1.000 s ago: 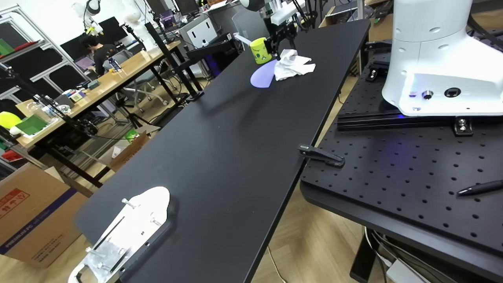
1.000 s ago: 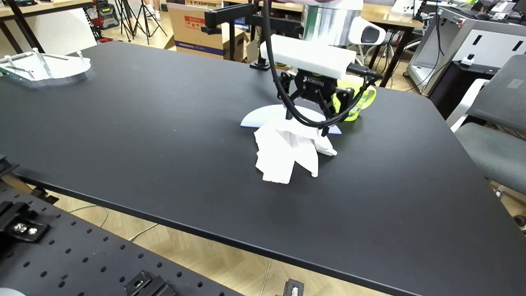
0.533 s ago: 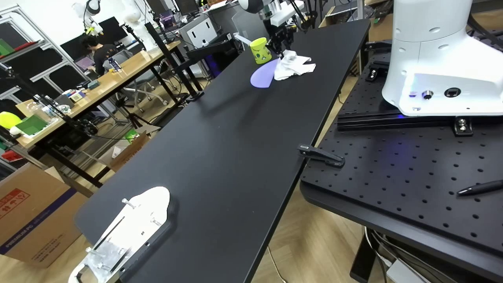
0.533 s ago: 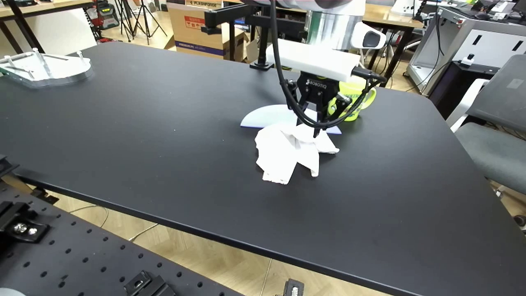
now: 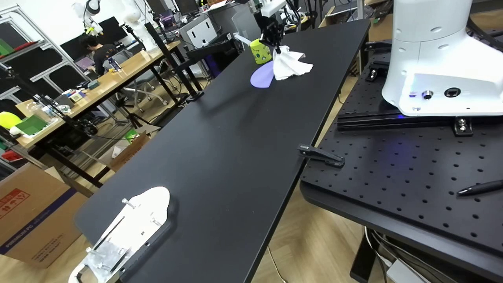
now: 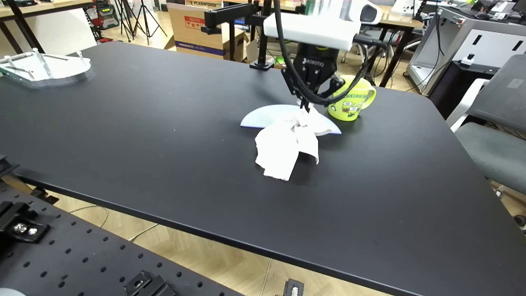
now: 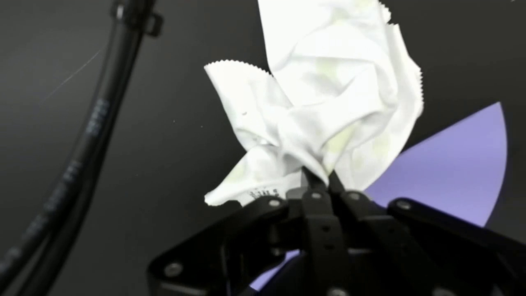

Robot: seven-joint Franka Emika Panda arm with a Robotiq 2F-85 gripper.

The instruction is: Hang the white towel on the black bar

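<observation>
In an exterior view, the white towel (image 6: 279,150) is trailing its longest tail toward the near side, and the tip seems to be resting on the table (image 6: 164,164); a shorter corner to its right is looking just clear of the surface. At the towel's top, the claw (image 7: 322,179) is gripping a bunched fold, its fingers pressing together on the cloth in the wrist view. The step in hand is looking like the lift, and it is calling for a slow, straight rise until the tail is swinging free. Just beyond, the half-round sheet (image 6: 263,117) is lying partly hidden by the towel, so dragging sideways would be risking taking it along. To the right, the yellow-green mug (image 6: 349,100) is standing near the claw; keeping left should be sparing it a knock. At the far edge, a post (image 6: 263,45) is holding up what is probably the black bar (image 6: 232,13), with the towel not yet on it. Most of the cloth is falling to one side of the grip, so laying the tail well across before letting go should be preventing a slide.
</observation>
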